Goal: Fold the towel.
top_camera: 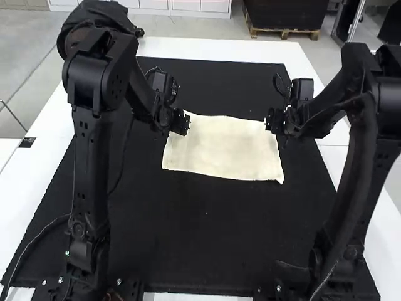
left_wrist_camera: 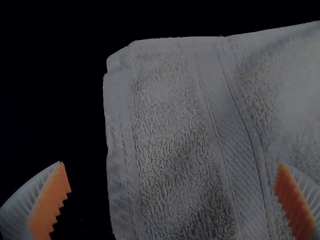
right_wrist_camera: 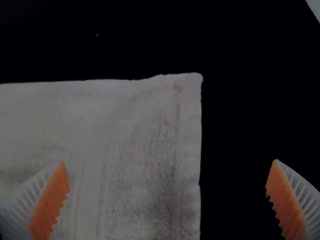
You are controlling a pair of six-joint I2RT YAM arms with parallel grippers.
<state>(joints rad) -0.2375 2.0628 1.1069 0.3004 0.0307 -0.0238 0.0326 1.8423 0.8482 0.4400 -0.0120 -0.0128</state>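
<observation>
Towel (top_camera: pixel 222 147) lies flat on the black mat (top_camera: pixel 207 238) over the white tabletop (top_camera: pixel 219 49) — a wide rectangle, with a small point poking out at its near right corner. In the high view the left pincer (top_camera: pixel 187 123) is by its far left corner, the right pincer (top_camera: pixel 267 123) by the far right one. Both stand wide, fingers well apart — each pair straddling a side edge, nothing pinched between them.
</observation>
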